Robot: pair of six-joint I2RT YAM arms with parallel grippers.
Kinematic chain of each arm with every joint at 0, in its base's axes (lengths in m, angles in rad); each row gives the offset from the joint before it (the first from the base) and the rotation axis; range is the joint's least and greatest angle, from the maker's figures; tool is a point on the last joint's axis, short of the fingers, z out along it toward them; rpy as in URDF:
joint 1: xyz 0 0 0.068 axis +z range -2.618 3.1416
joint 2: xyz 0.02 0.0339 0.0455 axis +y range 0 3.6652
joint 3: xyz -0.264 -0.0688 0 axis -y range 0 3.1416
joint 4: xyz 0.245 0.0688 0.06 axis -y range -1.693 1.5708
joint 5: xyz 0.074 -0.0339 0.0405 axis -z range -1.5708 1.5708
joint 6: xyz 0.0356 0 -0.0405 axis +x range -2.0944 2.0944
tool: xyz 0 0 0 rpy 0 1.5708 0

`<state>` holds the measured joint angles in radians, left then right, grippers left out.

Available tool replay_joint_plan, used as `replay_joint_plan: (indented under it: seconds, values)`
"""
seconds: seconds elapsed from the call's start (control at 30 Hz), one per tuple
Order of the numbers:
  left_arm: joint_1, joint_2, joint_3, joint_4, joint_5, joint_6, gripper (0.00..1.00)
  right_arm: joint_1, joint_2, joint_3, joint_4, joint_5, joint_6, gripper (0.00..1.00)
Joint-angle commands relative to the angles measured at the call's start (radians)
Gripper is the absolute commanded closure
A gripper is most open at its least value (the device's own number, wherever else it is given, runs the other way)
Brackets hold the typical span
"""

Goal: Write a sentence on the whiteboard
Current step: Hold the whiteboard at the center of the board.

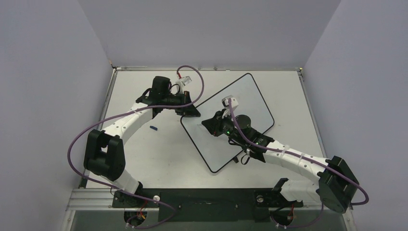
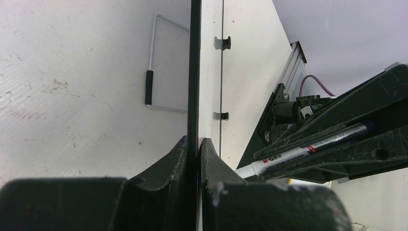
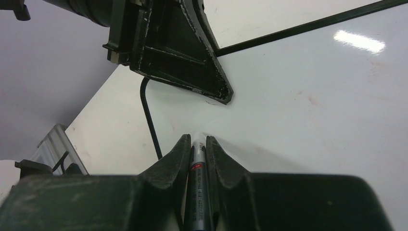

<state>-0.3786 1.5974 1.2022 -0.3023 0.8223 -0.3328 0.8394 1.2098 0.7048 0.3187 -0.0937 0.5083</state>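
Observation:
The whiteboard [image 1: 248, 101] stands slanted on the table, a corner pointing at the arms. My left gripper [image 1: 191, 111] is shut on the board's black-bordered left edge [image 2: 194, 72], one finger on each face. Over the board's left half, my right gripper [image 1: 210, 125] is shut on a grey and white marker [image 3: 198, 168], which runs lengthwise between the jaws. Its front end points nearly level at the white surface [image 3: 312, 106]. The marker [image 2: 293, 156] also shows in the left wrist view, angled toward the board. The sentence is out of view; no lettering shows on the board.
A small blue marker cap [image 1: 154, 128] lies on the table left of the board. A wire stand with a black sleeve [image 2: 149, 86] shows beside the board's edge. Grey walls close in the table on three sides, and a metal rail [image 1: 207, 197] runs along the near edge.

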Motion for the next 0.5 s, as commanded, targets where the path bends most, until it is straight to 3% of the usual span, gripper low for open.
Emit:
replay_joint_plan:
  seconds: [0.0, 0.47]
  values:
    - [-0.017, -0.013, 0.025, -0.03, -0.143, 0.105, 1.0, 0.007, 0.014, 0.036, 0.069, 0.043, -0.014, 1.0]
    - [-0.023, -0.014, 0.025, -0.036, -0.146, 0.11, 1.0, 0.007, 0.042, 0.062, 0.075, 0.038, -0.028, 1.0]
